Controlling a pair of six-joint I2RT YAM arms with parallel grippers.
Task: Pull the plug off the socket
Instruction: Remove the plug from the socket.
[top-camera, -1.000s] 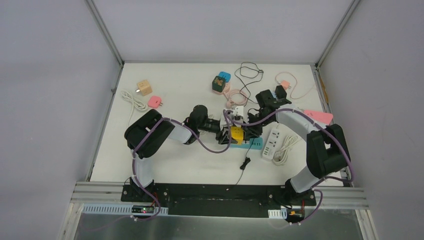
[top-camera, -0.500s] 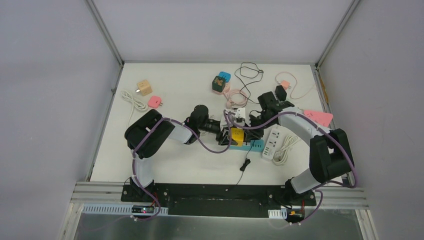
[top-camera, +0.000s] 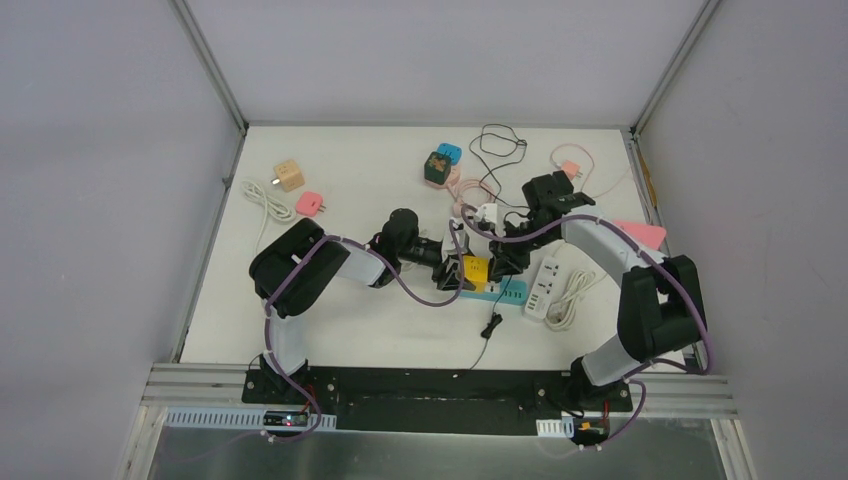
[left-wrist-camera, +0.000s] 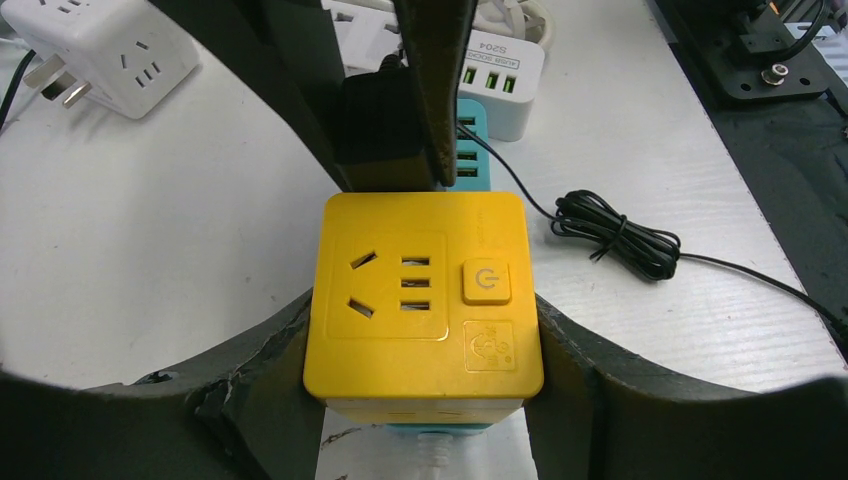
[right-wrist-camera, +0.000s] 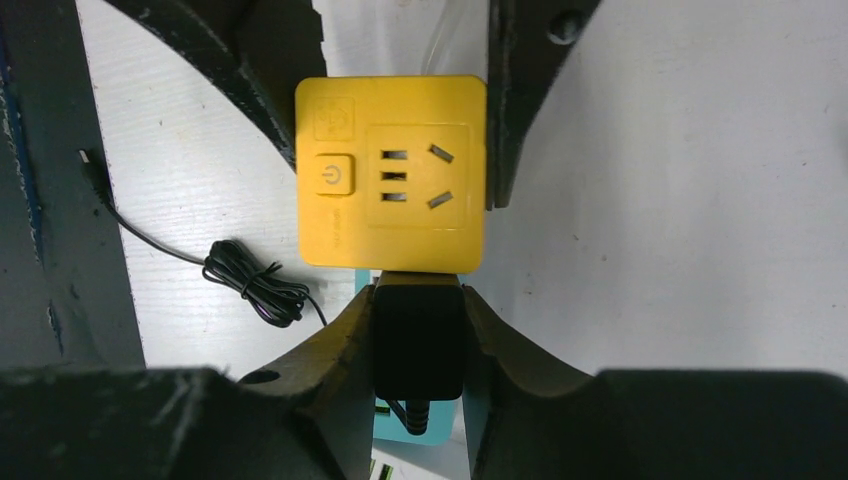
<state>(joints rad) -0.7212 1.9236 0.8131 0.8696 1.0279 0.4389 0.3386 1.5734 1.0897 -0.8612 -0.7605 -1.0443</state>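
The socket is a yellow cube (top-camera: 475, 269) (left-wrist-camera: 423, 290) (right-wrist-camera: 392, 170) near the table's middle. My left gripper (top-camera: 458, 272) (left-wrist-camera: 425, 345) is shut on its two sides. A black plug (left-wrist-camera: 380, 130) (right-wrist-camera: 418, 335) sits flush against the cube's right-hand face, with no prongs showing. My right gripper (top-camera: 497, 264) (right-wrist-camera: 418, 330) is shut on that plug, one finger on each side. The plug's thin black cable runs off to a coiled bundle (left-wrist-camera: 615, 235) (right-wrist-camera: 255, 285) on the table.
A teal power strip (top-camera: 505, 291) lies under and beside the cube, with a white strip (top-camera: 543, 283) to its right. A white cube socket (top-camera: 487, 213) (left-wrist-camera: 100, 45) sits just behind. Pink adapters (top-camera: 310, 204), a wooden cube (top-camera: 289, 174) and loose cables lie further back.
My right forearm has swung a little toward the back of the table. Both grips look the same.
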